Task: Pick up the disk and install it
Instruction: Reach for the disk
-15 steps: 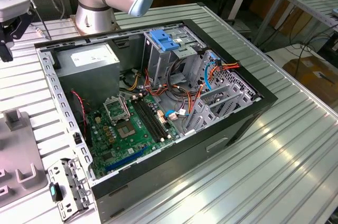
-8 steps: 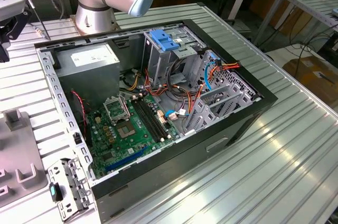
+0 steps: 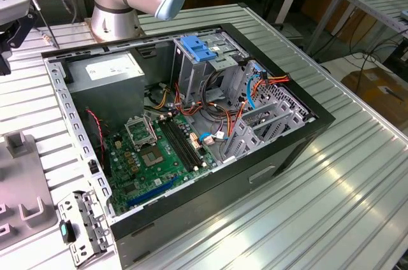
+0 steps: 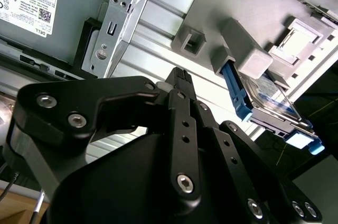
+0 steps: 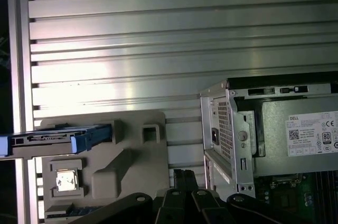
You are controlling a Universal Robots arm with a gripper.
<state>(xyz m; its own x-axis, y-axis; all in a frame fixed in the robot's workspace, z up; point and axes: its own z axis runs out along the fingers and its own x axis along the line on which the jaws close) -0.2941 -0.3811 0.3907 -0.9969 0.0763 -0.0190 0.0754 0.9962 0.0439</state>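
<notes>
The tool (image 5: 185,174), pressed together and empty, hung above the tabletop (image 5: 158,34); the disk (image 5: 58,139) stood in a grey holder (image 5: 132,166) at its edge.

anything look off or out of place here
Nothing looks damaged or spilled. The disk stands on edge in the grey holder beside the open computer case. One end juts past the holder and seemingly over the edge of the table. That overhang is the only thing that stands out.
</notes>
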